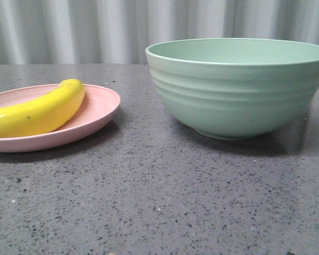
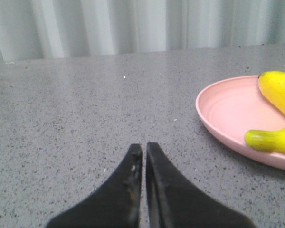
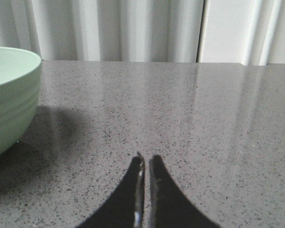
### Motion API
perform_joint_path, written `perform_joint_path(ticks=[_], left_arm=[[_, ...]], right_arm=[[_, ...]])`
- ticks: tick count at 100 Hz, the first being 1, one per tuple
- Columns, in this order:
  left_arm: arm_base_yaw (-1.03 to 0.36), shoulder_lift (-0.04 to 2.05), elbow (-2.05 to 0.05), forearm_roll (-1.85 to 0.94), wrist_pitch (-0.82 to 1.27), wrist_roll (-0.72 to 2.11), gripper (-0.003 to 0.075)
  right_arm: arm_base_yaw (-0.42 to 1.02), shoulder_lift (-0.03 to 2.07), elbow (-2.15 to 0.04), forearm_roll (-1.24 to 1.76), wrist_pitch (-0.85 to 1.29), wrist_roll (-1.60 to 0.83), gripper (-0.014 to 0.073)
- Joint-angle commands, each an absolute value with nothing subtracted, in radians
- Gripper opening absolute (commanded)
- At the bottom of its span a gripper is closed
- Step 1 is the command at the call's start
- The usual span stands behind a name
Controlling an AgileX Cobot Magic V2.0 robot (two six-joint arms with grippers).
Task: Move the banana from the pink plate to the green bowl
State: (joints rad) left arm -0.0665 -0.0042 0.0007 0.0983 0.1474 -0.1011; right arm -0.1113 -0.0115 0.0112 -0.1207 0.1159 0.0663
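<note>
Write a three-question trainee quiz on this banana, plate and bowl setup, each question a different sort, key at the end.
1. True or false: the banana already lies in the green bowl.
2. Multiple choice: the left gripper is (a) shut on the banana, (b) shut on nothing, above bare table beside the pink plate, (c) wide open over the bowl.
3. Fill in: in the front view, the bowl stands to the ____ of the plate.

Key:
1. False; it lies on the pink plate.
2. b
3. right
</note>
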Motion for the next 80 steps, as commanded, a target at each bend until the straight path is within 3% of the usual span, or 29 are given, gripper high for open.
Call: perform_joint_path(ticks=[1,41,68,80], left_arm=[[-0.063,-0.033,0.005,0.091,0.018,-0.108,-0.002],[-0.063,0.156,-0.228,0.098,0.049,-0.108,-0.002],[-0.063,0.392,-0.383,0.098,-0.014,-0.108,-0.002],[-0.063,0.469,-0.39,0.098,-0.096,-0.108,-0.002]], right_arm=[[-0.118,-0.033,0.031,-0.101,0.006,0.064,-0.0064],[-0.118,0.024,-0.119,-0.016,0.094,0.064,-0.0064],[-0.118,0.265,-0.368,-0.016,0.321,0.064,-0.0064],[-0.118,0.363,-0.435,-0.008,0.316,0.064,-0.0064]])
